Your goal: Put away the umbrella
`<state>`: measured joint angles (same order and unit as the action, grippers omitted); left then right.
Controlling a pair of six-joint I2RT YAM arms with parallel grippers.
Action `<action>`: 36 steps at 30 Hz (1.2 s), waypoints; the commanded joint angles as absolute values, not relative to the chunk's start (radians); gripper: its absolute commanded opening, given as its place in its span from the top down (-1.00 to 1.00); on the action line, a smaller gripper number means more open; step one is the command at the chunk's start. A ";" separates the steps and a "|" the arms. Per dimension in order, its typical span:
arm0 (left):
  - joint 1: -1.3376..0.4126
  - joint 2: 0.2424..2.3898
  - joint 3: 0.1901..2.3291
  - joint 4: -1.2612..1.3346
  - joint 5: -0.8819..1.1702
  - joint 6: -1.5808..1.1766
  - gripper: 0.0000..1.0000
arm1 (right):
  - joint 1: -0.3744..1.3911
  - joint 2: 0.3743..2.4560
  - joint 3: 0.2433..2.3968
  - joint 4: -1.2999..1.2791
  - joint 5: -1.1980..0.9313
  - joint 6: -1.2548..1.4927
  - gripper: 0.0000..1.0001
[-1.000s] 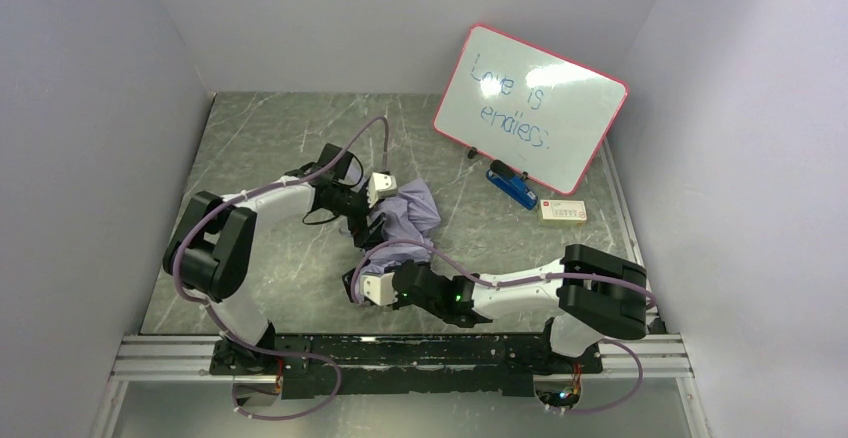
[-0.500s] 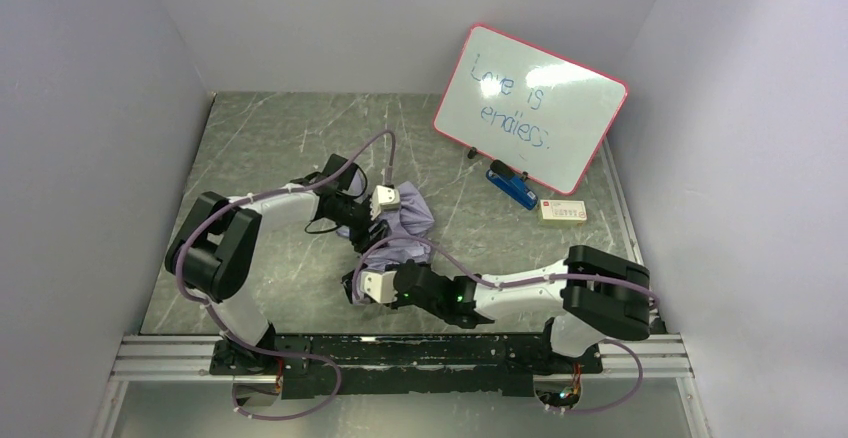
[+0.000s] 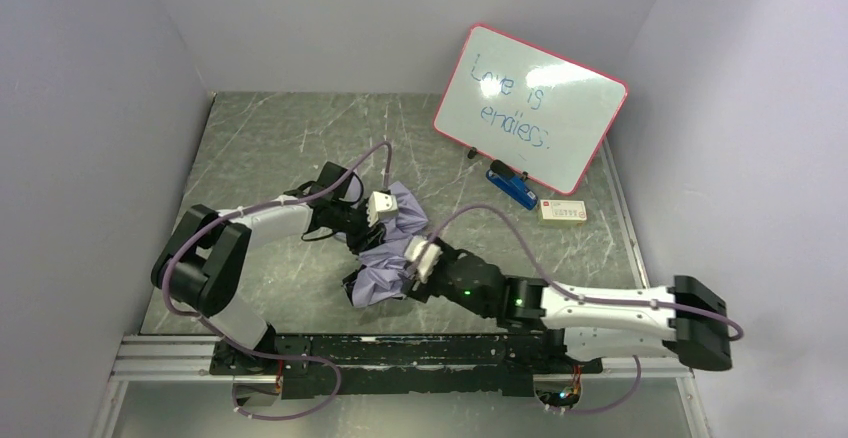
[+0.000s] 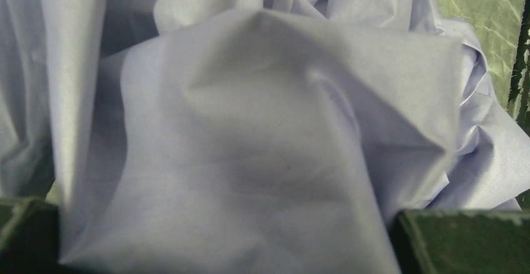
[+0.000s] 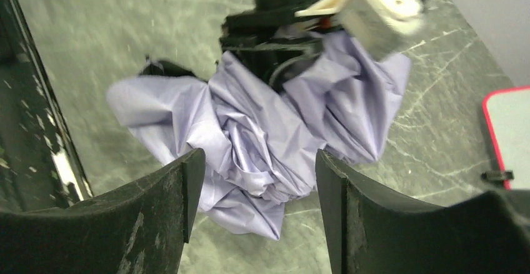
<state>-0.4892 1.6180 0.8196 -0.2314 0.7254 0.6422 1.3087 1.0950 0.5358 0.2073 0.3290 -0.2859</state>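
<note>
Mid-table, left gripper (image 3: 369,224), jaws partly shut, presses into umbrella (image 3: 378,276) fabric, likely pinning it; right gripper (image 5: 255,169) hovers wide open, empty, to gather folds.

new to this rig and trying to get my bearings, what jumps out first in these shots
A crumpled lavender umbrella lies in the middle of the table, with both arms reaching in to it. The left gripper is at its left side, and the right gripper, fingers open, is at its right. At the back right, a red-framed whiteboard stands propped up, with blue handwriting on it.
</note>
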 commanded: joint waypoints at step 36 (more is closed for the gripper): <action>-0.540 1.570 0.785 -0.185 0.641 0.654 -0.10 | 0.676 1.357 0.561 0.564 -0.372 1.132 0.22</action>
<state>-0.5209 1.5803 0.7948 -0.1932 0.6464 0.6327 0.6746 1.3102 0.5568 0.4671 -0.3389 1.0931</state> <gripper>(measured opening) 0.549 0.393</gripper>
